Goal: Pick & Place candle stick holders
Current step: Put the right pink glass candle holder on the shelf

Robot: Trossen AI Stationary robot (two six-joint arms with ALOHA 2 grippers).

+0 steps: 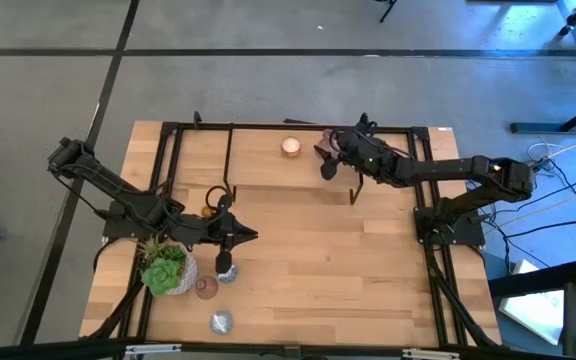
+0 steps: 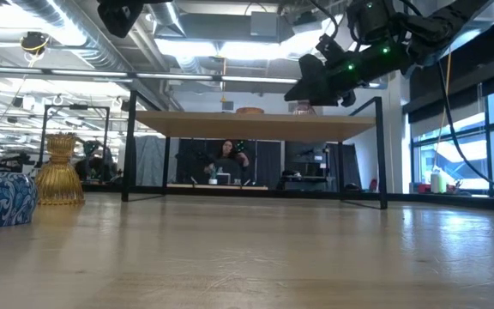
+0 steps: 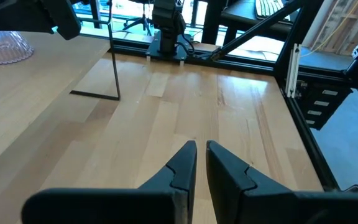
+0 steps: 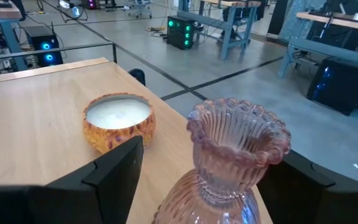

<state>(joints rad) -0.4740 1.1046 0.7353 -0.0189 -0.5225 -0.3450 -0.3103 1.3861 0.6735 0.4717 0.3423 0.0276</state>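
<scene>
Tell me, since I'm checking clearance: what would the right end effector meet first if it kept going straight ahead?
Likely the pink ribbed holder, standing between the open fingers of the right end effector; the cream-filled amber holder sits off to one side.

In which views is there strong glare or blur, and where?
Low view: bright ceiling lights glare; the near wooden tabletop is blurred. Right wrist view: the ribbed pink glass vase-shaped holder is soft at its base. High view: even light, short shadows.

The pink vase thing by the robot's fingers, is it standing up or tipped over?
Standing up. The pink vase-shaped holder has its ruffled mouth pointing up, between the right gripper's open fingers.
</scene>
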